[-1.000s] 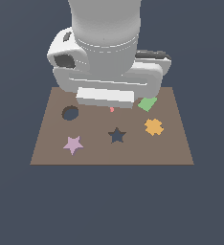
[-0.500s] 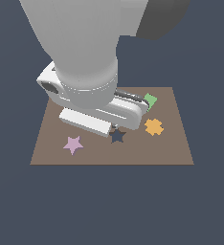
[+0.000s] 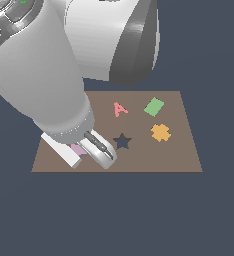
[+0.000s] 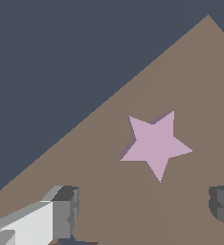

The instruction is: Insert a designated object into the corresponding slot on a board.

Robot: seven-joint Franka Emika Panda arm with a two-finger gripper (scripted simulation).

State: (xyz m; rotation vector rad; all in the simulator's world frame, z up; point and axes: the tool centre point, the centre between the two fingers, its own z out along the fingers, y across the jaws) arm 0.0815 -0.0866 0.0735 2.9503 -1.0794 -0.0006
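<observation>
A large white and grey robot arm (image 3: 64, 65) fills the upper left of the exterior view and hides the far left part of one flat brown board (image 3: 189, 150) lying on a plain dark surface. The arm's hand (image 4: 145, 210) hangs low over the board's near left corner, its two fingers (image 4: 61, 215) spread wide with nothing between them. One pale lilac star (image 4: 154, 146) lies flat on the board there; in the exterior view only a sliver of it (image 3: 78, 149) shows beside the hand, while the wrist view shows it whole, near the board's edge. Near the middle of the board is one dark navy star-shaped slot (image 3: 122, 141), empty. To the right sit one orange cross-like piece (image 3: 160, 132), one green rectangle (image 3: 153, 106) farther back, and one salmon letter A (image 3: 119, 108).
</observation>
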